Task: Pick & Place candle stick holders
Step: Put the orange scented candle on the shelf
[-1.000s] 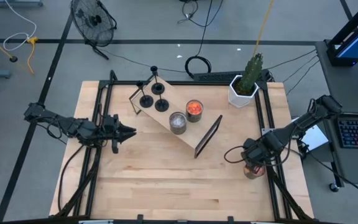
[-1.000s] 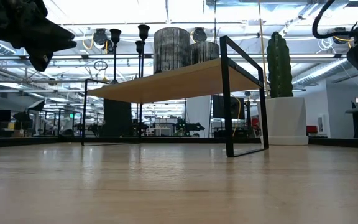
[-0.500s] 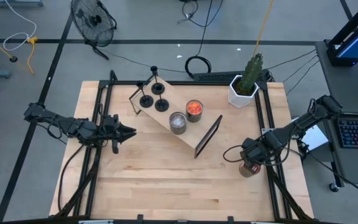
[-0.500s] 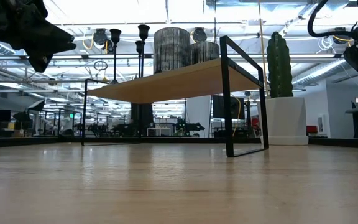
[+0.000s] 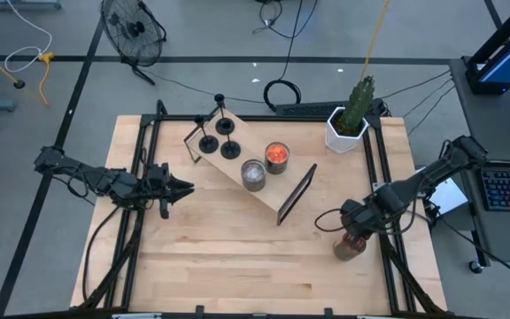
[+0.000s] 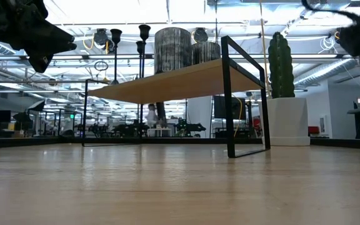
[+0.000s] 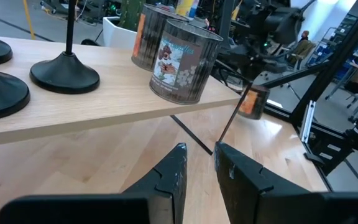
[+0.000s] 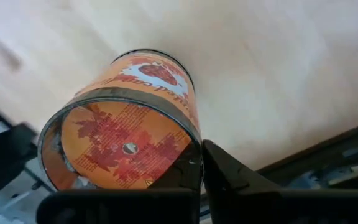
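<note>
We locate the matte-black candle stick holders, disc bases with thin stems, standing on the far-left end of the light wooden shelf with a black metal frame. Two glass jar candles, one grey and one orange, stand beside them on the same board. The left gripper hangs above the table left of the shelf, its fingers nearly pressed together and holding nothing. The right gripper sits near the table's right edge, its fingers pinching an orange-labelled glass jar candle, tilted on its side. A white pot with a green cactus stands at the far-right corner.
</note>
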`<state>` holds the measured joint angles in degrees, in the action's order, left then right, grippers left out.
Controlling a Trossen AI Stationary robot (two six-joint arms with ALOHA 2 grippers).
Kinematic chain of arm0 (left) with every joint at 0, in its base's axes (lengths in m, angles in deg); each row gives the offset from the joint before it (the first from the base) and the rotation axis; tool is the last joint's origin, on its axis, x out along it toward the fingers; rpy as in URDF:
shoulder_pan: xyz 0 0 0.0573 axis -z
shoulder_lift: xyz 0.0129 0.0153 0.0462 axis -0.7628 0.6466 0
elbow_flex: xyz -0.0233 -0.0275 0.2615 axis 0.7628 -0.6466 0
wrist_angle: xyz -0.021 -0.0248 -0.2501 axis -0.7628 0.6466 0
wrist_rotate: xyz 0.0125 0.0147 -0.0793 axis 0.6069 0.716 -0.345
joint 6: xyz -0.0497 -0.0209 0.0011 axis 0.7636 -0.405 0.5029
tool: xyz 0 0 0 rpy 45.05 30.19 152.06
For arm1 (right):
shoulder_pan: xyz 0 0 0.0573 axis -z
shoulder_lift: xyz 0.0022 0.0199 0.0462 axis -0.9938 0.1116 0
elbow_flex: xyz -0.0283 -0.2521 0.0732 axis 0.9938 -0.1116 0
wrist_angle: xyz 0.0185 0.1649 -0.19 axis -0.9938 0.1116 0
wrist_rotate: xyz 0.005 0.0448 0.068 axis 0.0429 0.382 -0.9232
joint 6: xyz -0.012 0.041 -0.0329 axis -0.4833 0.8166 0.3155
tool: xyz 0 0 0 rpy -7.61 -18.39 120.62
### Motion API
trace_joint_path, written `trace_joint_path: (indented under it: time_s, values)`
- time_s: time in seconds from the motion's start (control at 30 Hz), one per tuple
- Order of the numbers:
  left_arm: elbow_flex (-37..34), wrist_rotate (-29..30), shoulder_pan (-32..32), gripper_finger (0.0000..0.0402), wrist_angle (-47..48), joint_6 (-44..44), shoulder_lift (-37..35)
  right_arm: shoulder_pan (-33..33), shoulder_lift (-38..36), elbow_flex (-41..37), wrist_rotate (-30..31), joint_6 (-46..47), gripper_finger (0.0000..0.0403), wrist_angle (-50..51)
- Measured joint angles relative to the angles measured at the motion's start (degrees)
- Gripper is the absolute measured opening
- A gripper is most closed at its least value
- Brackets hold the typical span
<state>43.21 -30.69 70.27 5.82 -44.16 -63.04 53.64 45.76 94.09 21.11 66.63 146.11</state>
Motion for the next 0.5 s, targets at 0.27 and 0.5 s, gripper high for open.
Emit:
trace_joint_path:
  time_s: [0.27,0.5]
  values:
    - [0.0,0.0,0.0,0.0088,0.0,0.06,0.0,0.46,0.48,8.73,0.21,-0.95,0.0001,0.08]
    - [0.0,0.04,0.0,0.0088,-0.02,0.03,0.0,3.77,4.42,19.38,0.38,-6.61,0.0,0.12]
